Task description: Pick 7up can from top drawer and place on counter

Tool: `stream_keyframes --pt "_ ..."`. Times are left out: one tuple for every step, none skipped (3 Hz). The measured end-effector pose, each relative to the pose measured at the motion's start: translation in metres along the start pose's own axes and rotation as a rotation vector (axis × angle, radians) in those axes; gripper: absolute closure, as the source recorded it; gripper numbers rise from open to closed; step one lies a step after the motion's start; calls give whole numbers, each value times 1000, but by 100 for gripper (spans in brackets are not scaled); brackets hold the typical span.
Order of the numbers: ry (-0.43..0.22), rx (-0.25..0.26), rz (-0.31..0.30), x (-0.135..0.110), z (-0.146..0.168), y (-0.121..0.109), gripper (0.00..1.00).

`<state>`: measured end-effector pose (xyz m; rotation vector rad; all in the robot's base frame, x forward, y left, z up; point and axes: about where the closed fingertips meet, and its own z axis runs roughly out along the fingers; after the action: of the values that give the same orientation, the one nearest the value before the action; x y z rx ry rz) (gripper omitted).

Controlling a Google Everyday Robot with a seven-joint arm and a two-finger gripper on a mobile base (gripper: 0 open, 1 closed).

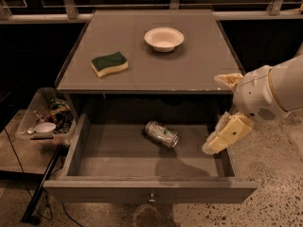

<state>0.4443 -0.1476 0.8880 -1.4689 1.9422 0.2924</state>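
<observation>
The 7up can (161,134), silvery with green markings, lies on its side in the middle of the open top drawer (151,191), which is pulled out below the counter (189,65). My gripper (214,113) is at the drawer's right side, level with the counter's front right corner and to the right of the can. It is open and empty: one cream finger (228,79) is at the counter's edge and the other (227,134) hangs over the drawer's right wall. It does not touch the can.
A white bowl (164,39) and a green-and-yellow sponge (109,64) sit on the counter. A clear bin (46,121) of odds and ends stands left of the drawer. A metal knob (152,197) sits on the drawer front. Speckled floor lies to the right.
</observation>
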Motion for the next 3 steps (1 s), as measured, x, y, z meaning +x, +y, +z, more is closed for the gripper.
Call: stream_keyframes --pt "33 18 23 8 11 -2 0" --pt "76 50 61 32 33 -12 0" --pt "91 52 102 57 63 -17 0"
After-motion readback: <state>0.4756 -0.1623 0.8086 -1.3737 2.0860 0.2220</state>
